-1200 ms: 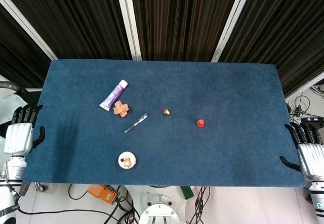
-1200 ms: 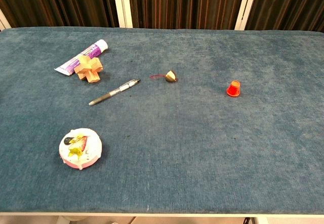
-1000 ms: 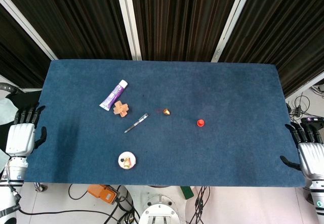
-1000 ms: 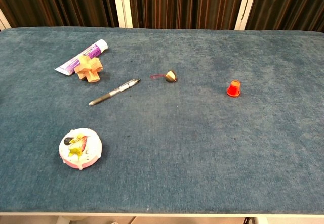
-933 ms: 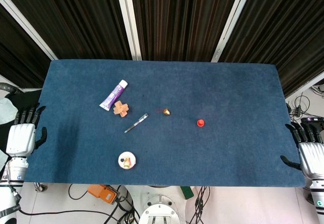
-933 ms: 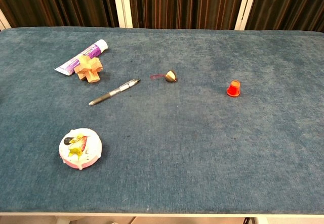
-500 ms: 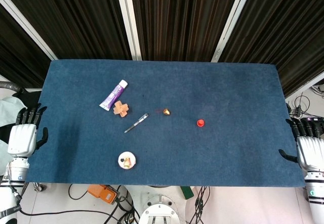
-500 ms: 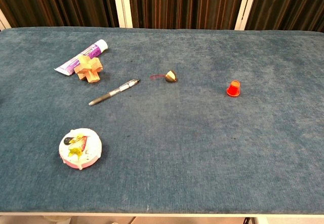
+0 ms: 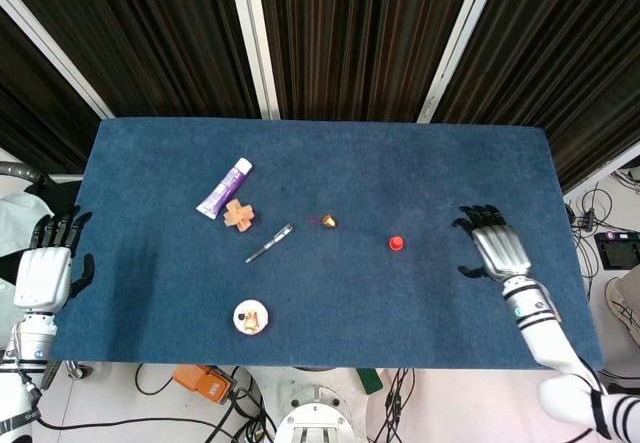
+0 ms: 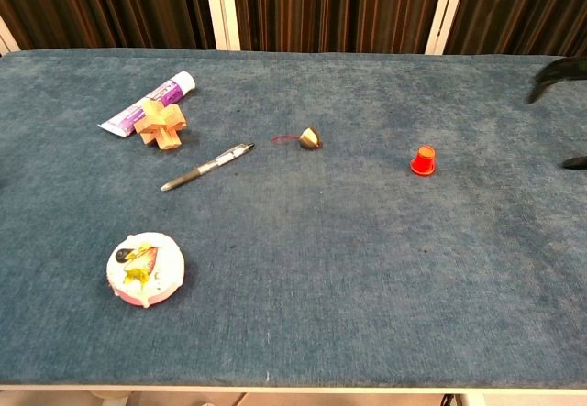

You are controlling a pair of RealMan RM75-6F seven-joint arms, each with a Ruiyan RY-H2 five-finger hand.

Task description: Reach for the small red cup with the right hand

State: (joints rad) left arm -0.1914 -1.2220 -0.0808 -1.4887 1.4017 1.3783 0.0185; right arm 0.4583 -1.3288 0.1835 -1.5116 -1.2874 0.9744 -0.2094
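Note:
The small red cup (image 9: pixel 396 243) (image 10: pixel 423 160) stands mouth down on the blue table, right of centre. My right hand (image 9: pixel 494 244) hovers over the table to the right of the cup, fingers spread and empty, roughly a hand's width away from it. In the chest view only its dark fingertips (image 10: pixel 553 73) show at the right edge. My left hand (image 9: pixel 45 268) hangs off the table's left edge, fingers apart, holding nothing.
A purple-and-white tube (image 9: pixel 224 187), a wooden burr puzzle (image 9: pixel 239 215), a pen (image 9: pixel 271 243), a small gold bell (image 9: pixel 329 221) and a round white dish (image 9: pixel 251 316) lie left of the cup. The blue cloth-covered table (image 9: pixel 470 168) ends just right of my right hand.
My right hand has swung in from beyond the table's right edge to over the table, close to the red cup. The left hand stays put.

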